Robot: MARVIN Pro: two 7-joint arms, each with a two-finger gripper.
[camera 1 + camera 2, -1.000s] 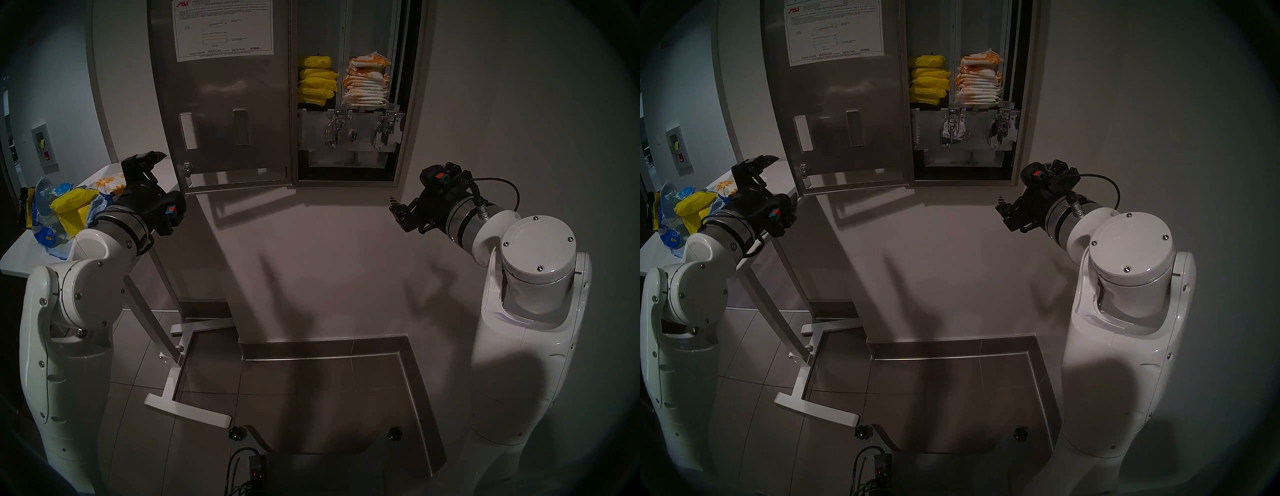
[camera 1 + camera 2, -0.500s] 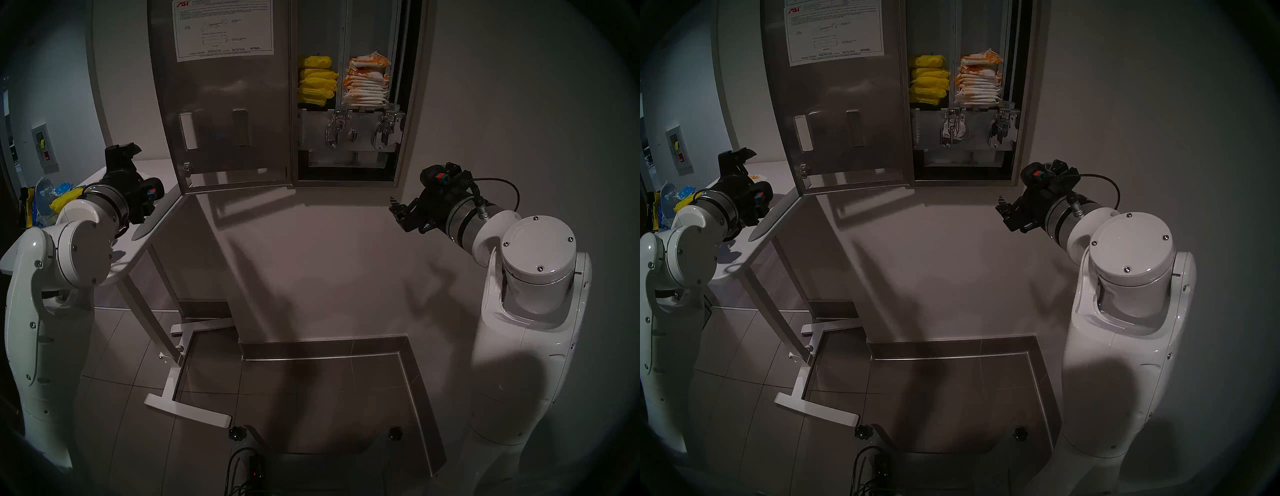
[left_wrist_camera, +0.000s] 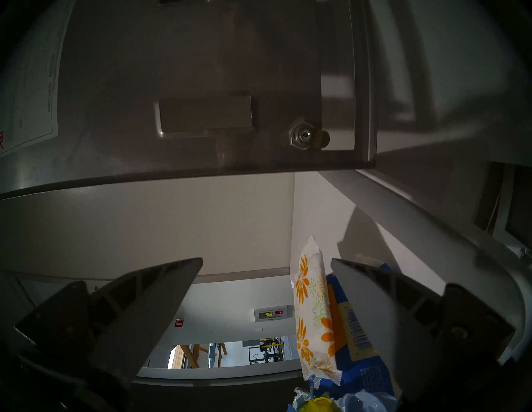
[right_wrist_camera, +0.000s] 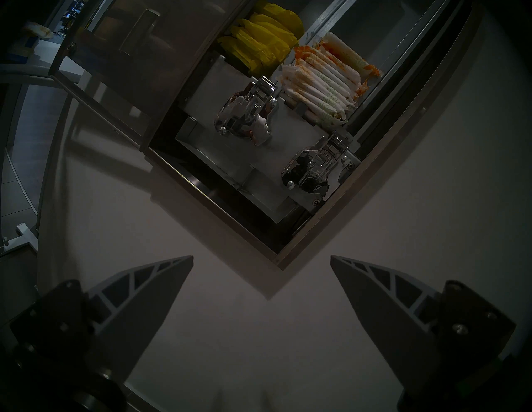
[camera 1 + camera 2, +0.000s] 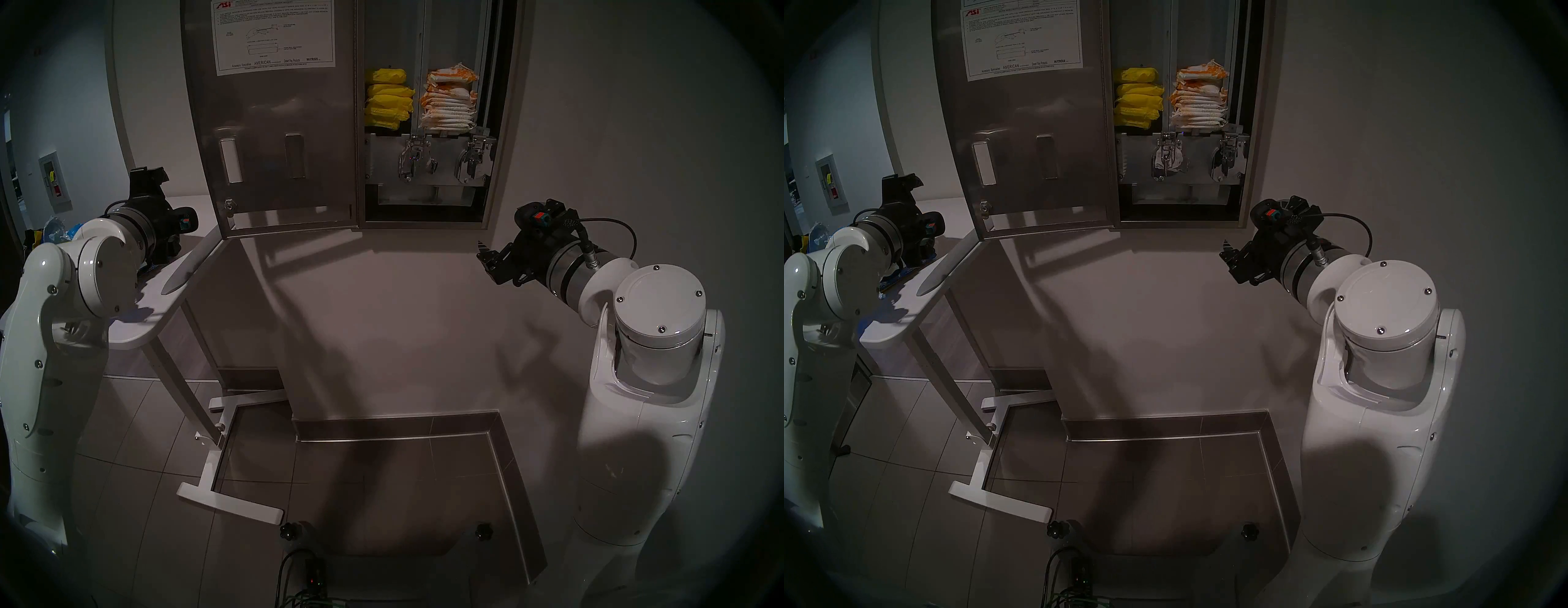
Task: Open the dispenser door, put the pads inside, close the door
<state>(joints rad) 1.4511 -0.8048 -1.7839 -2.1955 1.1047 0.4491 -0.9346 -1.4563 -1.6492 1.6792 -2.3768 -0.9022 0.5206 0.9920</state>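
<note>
Dispenser cabinet [image 5: 488, 127]: sitting upper centre of the head view, standing open; inside, plain yellow packets [image 5: 388, 99] are filling the left column, daisy-print pads [image 5: 449, 102] are stacking in the right column.
Dispenser door [image 5: 271, 127]: hanging wide open at upper centre-left, inner face with the instruction sheet [image 5: 273, 36] turned toward the camera.
White table [image 5: 140, 327]: lying at left, under the left arm, its far end running beneath the door's lower edge.
Left gripper [image 3: 266, 266]: jaws standing wide, gripping nothing; nearer arm to the loose pad by far.
Key relation: a loose pad [image 3: 313, 313] is lying on the table just inside the lower-right finger [image 3: 371, 290] of the wrist view, long axis running roughly along the gripper's pointing line, not yet between the jaws.
Obstacles: torn blue bag [image 3: 365, 371] is crowding directly beside the pad; door's lock [image 3: 302, 136] and lower edge are looming close above.
Right gripper [image 4: 262, 261]: jaws spread wide, empty, hanging at right below the cabinet, well apart from the pad.
Judgement: the grasp is likely needing a sideways shift toward the pad.
</note>
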